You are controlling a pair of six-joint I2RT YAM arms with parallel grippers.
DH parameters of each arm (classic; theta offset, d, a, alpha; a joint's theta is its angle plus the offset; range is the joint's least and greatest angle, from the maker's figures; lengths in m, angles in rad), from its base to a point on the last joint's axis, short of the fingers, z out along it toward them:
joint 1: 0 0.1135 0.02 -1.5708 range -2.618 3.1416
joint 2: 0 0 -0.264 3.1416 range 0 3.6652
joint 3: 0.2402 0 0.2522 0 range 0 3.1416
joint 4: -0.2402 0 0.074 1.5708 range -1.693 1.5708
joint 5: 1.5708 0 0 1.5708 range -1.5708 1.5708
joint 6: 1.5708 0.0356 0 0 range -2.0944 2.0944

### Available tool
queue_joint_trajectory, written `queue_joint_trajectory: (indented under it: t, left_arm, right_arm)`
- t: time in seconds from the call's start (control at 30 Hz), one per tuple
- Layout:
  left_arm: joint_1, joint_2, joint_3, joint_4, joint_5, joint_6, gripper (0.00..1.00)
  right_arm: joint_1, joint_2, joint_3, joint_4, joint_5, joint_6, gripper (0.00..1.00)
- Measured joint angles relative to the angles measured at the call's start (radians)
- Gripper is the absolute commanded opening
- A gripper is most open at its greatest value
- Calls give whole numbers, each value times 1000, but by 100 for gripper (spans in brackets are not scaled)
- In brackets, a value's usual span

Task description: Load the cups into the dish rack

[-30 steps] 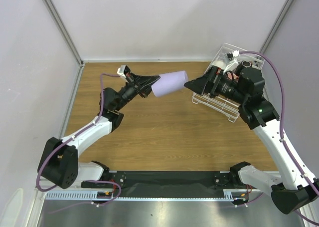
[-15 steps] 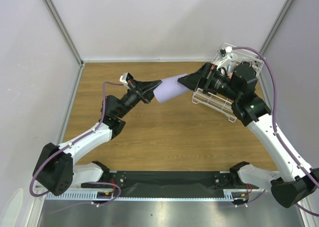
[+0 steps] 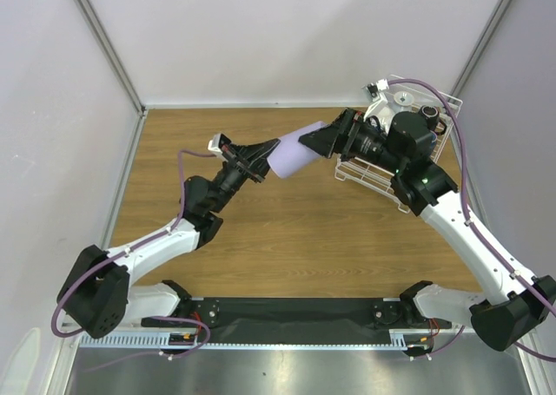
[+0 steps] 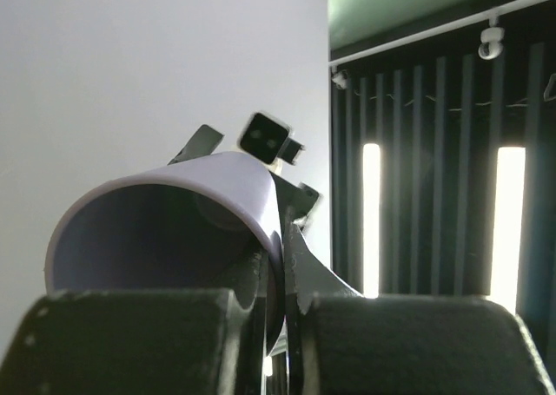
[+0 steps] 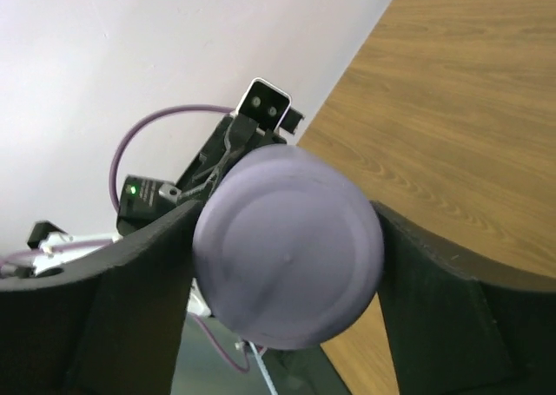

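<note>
The lavender tumbler (image 3: 295,152) hangs on its side in mid-air over the back of the table, between both grippers. My left gripper (image 3: 266,157) is shut on its rim; in the left wrist view the wall of the tumbler (image 4: 174,230) is pinched between the fingers of the left gripper (image 4: 282,247). My right gripper (image 3: 320,141) is open with a finger on either side of the tumbler's base (image 5: 287,247), close against it. The right gripper's (image 5: 287,239) fingers frame that base. The white wire dish rack (image 3: 382,183) stands at the back right, partly hidden by the right arm.
A dark cup (image 3: 428,115) sits in the rack's far end. White booth walls close in the back and both sides. The brown wooden table (image 3: 295,230) stretches below the held tumbler.
The right gripper has moved left so its fingers now reach round the tumbler's base. The left gripper has turned a little in place, tilting the tumbler's base up toward the right gripper.
</note>
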Motion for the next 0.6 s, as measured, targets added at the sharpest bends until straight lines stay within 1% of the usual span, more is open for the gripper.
queue_joint_trajectory:
  t: [0.03,0.1,0.13,0.17,0.2,0.23,0.3,0.43,0.47,0.53,0.6]
  left_arm:
    - [0,3,0,10,-2,-3,0]
    - [0,8,2,22,-6,-7,0]
    - [0,11,2,30,-9,-8,0]
    - [0,13,2,33,-10,-10,3]
    - [0,16,2,39,-11,-10,27]
    - [0,20,2,45,-10,-10,44]
    - [0,31,2,49,-8,-3,99]
    - [5,40,2,24,52,-11,100]
    - [13,27,2,-9,90,-11,100]
    - [38,-14,1,-110,169,-10,100]
    - [95,-76,5,-265,257,7,100]
  right_arm:
    - [0,0,0,2,9,5,63]
    - [-2,0,-1,7,16,1,40]
    - [-2,0,-2,9,19,3,8]
    - [-2,0,-3,14,18,7,0]
    - [-2,2,-3,19,19,7,0]
    - [-2,4,-3,21,18,6,0]
    - [0,8,-2,20,17,3,0]
    - [0,17,12,-38,63,-32,0]
    - [-3,19,25,-67,83,-48,0]
    - [-19,29,66,-142,157,-86,0]
    - [-37,40,121,-232,248,-136,0]
